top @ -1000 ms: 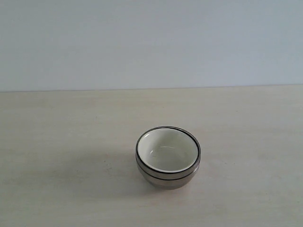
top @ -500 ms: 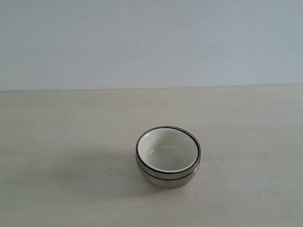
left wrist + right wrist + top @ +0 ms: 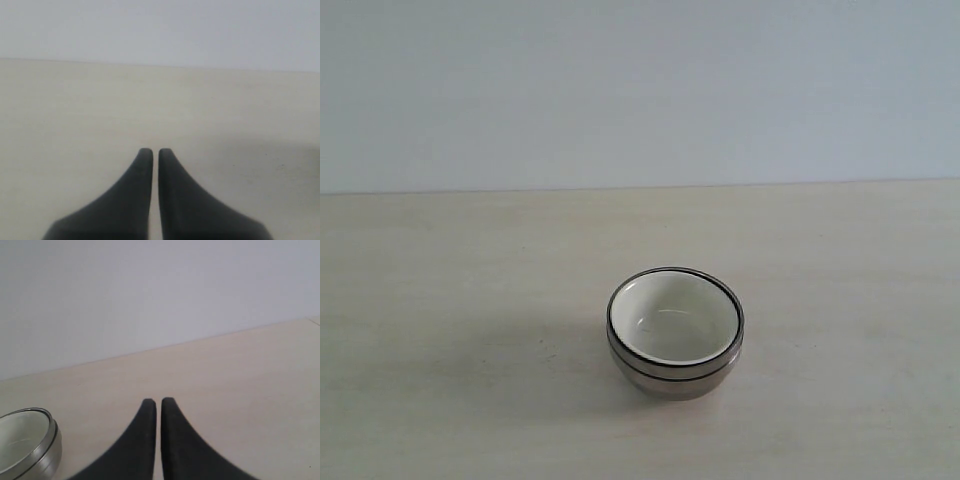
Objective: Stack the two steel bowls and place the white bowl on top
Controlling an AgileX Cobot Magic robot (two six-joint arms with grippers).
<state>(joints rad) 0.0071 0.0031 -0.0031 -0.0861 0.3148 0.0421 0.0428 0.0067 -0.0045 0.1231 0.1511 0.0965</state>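
The white bowl (image 3: pixel 675 318) sat nested in the steel bowls (image 3: pixel 665 380) on the desk (image 3: pixel 440 260). The left end effector (image 3: pixel 151 151) and right end effector (image 3: pixel 155 401) were closed and empty. Only the right's camera caught the stack, apart and aside, so it seemed nearer.

The white bowl (image 3: pixel 672 318) is glossy cream-white inside, with a paler highlight across its floor. The two steel bowls (image 3: pixel 665 378) are silver-grey and mirror-like. Their rims show as thin dark rings, with a dark line between them on the side (in the right wrist view the side reads as a soft light grey). The table (image 3: pixel 460 290) is pale beige with faint, washed-out wood-grain streaks. The wall (image 3: pixel 620 90) is plain bluish-white. The left gripper (image 3: pixel 151 152) and the right gripper (image 3: pixel 155 401) are matte dark grey, almost black.
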